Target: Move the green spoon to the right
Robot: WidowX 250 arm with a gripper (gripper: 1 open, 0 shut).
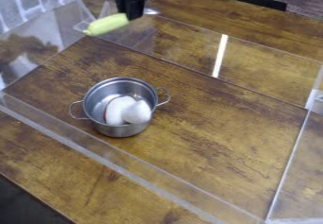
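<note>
claw [130, 16] grips green spoon [109, 24] beyond the pot [120, 106].

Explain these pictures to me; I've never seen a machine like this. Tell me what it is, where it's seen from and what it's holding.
This is a single robot arm, mostly out of the picture. Only its dark lower end shows, at the top, ending in the gripper, the part that grasps.

All the pictures come from one camera, looking down at an angle on a brown wooden table. Clear see-through panels show around and across it.

On the table stands a small steel pot with two looped handles, and inside it lies something white that I can't name for certain.

The gripper is closed on the green spoon. Its thick yellow-green handle sticks out toward the left of the picture. The task is to move that spoon to the right.
</note>
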